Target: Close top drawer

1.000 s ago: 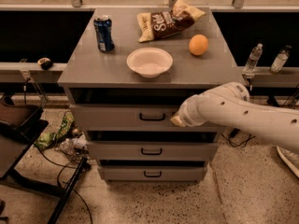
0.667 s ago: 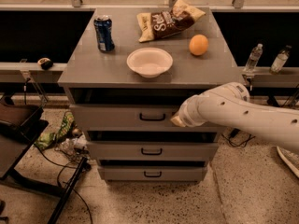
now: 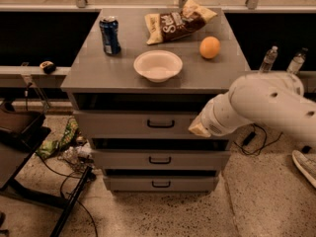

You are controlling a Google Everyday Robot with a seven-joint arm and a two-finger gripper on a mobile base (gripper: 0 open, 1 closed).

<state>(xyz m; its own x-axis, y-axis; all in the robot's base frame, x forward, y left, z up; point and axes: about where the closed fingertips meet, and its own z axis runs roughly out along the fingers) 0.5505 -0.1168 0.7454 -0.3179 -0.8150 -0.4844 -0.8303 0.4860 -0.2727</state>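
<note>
The top drawer (image 3: 133,124) is the uppermost of three in a grey cabinet, with a plain grey front and one black bar handle (image 3: 160,124). Its front sits nearly flush with the cabinet, with a dark gap above it. My gripper (image 3: 198,128) is at the end of a thick white arm (image 3: 261,107) that reaches in from the right. Its tip is moving away from the right part of the top drawer's front, right of the handle. The arm hides the drawer's right end.
On the cabinet top (image 3: 98,68) stand a blue can (image 3: 109,34), a white bowl (image 3: 158,65), a chip bag (image 3: 178,20) and an orange (image 3: 210,47). Two lower drawers (image 3: 160,159) are shut. Litter and cables (image 3: 64,144) lie on the floor at left; two bottles (image 3: 269,59) stand at right.
</note>
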